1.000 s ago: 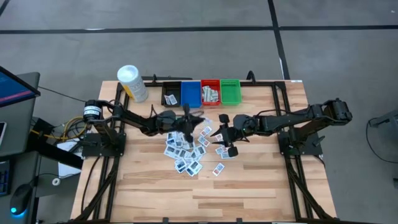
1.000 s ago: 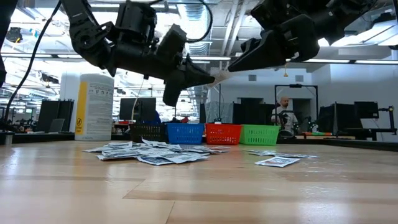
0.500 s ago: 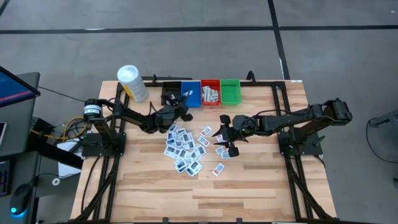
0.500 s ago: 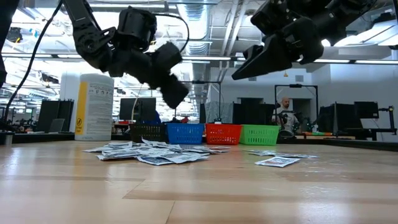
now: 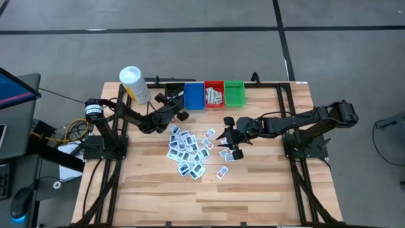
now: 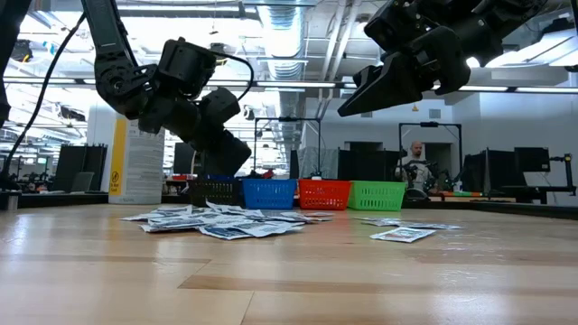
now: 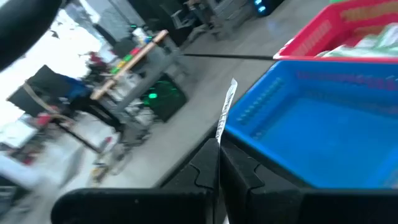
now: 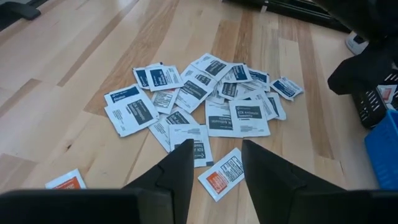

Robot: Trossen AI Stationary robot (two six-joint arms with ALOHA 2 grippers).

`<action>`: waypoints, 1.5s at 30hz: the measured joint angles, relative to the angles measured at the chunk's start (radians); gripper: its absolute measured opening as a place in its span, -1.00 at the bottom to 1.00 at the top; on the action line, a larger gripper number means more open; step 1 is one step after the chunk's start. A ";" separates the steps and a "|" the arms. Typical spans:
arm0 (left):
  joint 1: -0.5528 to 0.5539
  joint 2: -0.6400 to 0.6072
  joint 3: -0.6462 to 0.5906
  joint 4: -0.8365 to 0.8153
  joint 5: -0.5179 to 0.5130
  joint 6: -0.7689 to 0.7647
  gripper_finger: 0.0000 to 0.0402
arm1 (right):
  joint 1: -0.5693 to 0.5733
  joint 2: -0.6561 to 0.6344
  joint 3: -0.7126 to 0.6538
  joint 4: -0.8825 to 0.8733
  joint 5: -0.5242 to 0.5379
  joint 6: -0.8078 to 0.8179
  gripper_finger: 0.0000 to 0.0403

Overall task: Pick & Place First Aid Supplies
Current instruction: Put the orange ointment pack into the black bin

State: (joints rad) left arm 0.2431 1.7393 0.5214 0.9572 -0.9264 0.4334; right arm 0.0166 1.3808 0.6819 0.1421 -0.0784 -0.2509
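Left gripper (image 7: 217, 146) is pinched shut on one thin packet (image 7: 226, 115), held edge-on and sticking up past the fingertips — from the high view it's up at the back of the table by the black bin (image 5: 171, 96), with the blue bin (image 7: 323, 124) right ahead in the wrist view. Right gripper (image 8: 216, 163) hangs over the table with its fingers parted and nothing between them, pointed at the pile of packets (image 8: 205, 106) and an orange-marked one (image 8: 222, 173) just below it.

My worry: that packet is held by one thin edge, so if I let go before it's properly over a bin it could flutter and land on a rim or behind the row. On the right side, the pile overlaps so much that I could easily pinch two at once.
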 joint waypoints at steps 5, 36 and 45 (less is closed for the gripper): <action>0.033 -0.030 -0.008 -0.064 0.109 -0.119 -0.95 | -0.002 0.000 0.000 0.000 0.000 -0.010 -0.39; 0.307 -0.349 -0.013 -0.527 0.664 -0.460 -0.72 | -0.006 0.000 0.000 0.001 0.000 -0.011 -0.39; 0.306 -0.349 -0.013 -0.526 0.662 -0.457 -0.48 | -0.006 0.000 0.000 0.001 0.000 -0.011 -0.39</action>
State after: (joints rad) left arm 0.5495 1.3899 0.5079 0.4312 -0.2646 -0.0235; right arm 0.0105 1.3808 0.6819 0.1429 -0.0784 -0.2619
